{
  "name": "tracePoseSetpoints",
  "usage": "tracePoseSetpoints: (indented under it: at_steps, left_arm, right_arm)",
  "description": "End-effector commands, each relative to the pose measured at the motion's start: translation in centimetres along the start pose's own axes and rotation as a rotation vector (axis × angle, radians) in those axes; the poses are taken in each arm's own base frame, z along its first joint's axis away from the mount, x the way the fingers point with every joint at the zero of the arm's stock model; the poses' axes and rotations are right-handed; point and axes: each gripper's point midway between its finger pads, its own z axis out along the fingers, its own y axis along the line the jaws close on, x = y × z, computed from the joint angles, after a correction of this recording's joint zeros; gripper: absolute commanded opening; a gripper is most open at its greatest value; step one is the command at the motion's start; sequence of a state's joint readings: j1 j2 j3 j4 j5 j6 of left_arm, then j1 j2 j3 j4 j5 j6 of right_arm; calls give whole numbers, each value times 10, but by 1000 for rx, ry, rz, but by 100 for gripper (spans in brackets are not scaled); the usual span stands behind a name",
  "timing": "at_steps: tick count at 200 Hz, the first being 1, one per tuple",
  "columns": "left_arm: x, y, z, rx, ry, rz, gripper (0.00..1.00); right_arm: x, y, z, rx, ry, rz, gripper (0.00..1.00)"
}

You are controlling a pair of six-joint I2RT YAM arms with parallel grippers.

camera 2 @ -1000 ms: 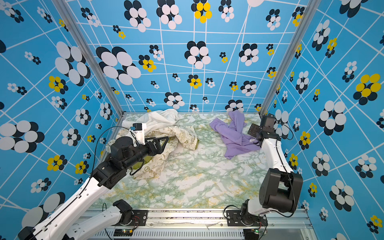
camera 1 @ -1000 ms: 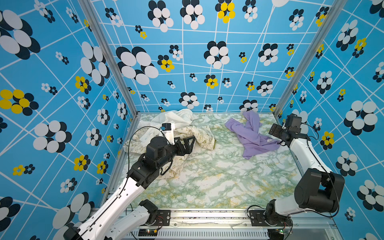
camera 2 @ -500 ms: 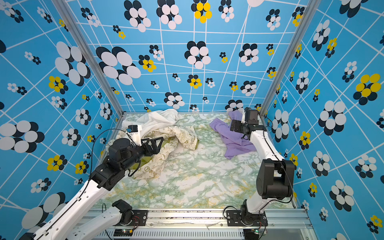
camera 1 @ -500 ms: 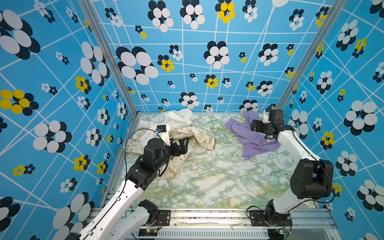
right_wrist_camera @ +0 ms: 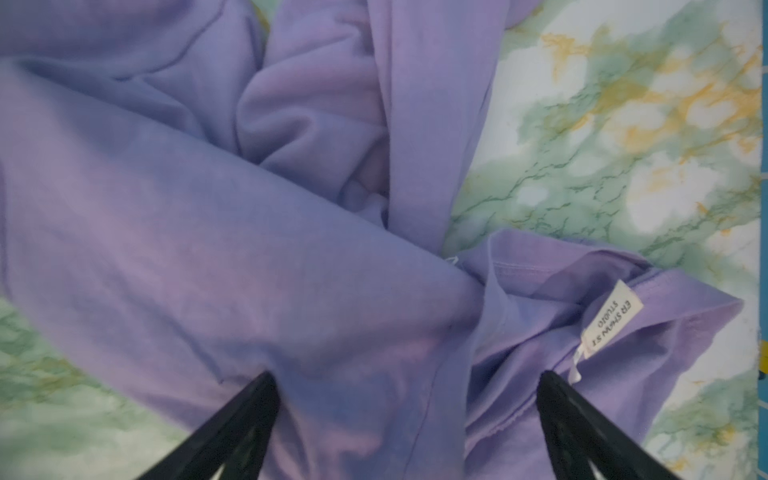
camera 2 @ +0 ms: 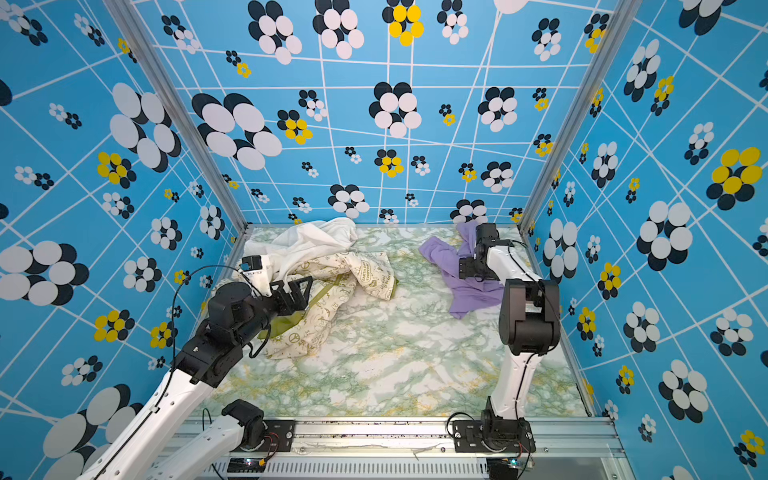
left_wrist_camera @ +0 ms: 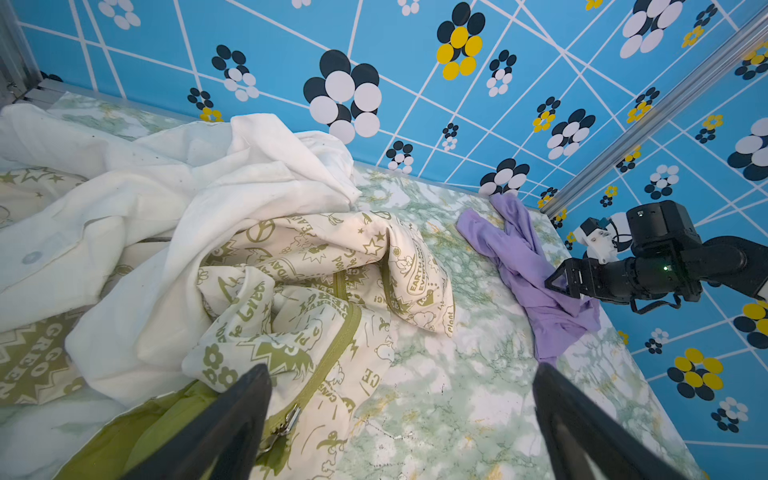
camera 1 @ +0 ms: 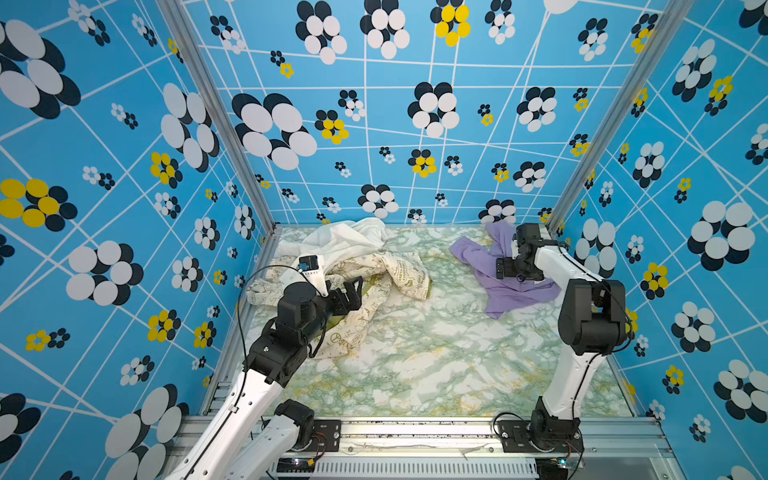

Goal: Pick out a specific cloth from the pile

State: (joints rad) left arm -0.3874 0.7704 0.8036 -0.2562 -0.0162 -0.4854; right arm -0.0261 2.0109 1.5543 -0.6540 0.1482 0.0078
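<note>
Purple cloth [right_wrist_camera: 208,249] below right gripper [right_wrist_camera: 405,376]; jaws wide apart.

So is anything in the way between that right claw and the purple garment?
Nothing visible does. The right gripper hangs open just above the lavender cloth, only its folds showing between the jaws. The pile lies apart, on the left.

In both top views the right gripper [camera 1: 502,269] covers the middle of the cloth [camera 1: 517,297], so whether its tips touch the fabric cannot be told. The left gripper [camera 1: 353,291] and its arm hide the near part of the pile [camera 1: 374,266]. In the right wrist view the cloth runs past the picture's edges, the fingers [right_wrist_camera: 245,415] are cut off, and the label [right_wrist_camera: 611,320] reads only in part.
</note>
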Motion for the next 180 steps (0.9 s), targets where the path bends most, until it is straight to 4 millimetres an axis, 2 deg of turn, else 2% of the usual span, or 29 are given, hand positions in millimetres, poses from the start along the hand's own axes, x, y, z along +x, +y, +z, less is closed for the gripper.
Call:
tracePoseSetpoints:
  at_steps: [1, 25, 52, 63, 76, 97, 139, 159, 180]
  left_arm:
    - [5, 8, 0, -19, -7, 13, 99]
    - [9, 19, 2, -61, -11, 16, 99]
    - [12, 40, 1, -158, -6, 36, 99]
    - [12, 49, -1, -197, -8, 51, 99]
    - [12, 62, -3, -251, -15, 65, 99]
    - [11, 78, -4, -299, -41, 99, 99]
    - [7, 106, -5, -379, -118, 198, 99]
    - [9, 121, -1, -402, -131, 222, 99]
    - [15, 134, 7, -396, -145, 249, 99]
  right_arm:
    - [25, -12, 6, 89, 130, -78, 99]
    - [43, -19, 15, 131, 193, -121, 99]
    - [59, -28, 19, 153, 246, -127, 99]
    - [60, -29, 16, 145, 245, -109, 99]
    - [52, -27, 6, 119, 196, -83, 99]
    - [26, -20, -28, 56, 49, -22, 99]
    - [-27, -16, -123, -54, -309, 87, 99]
    - [-36, -13, -159, -107, -463, 118, 99]
    - [-35, -16, -183, -124, -623, 160, 99]
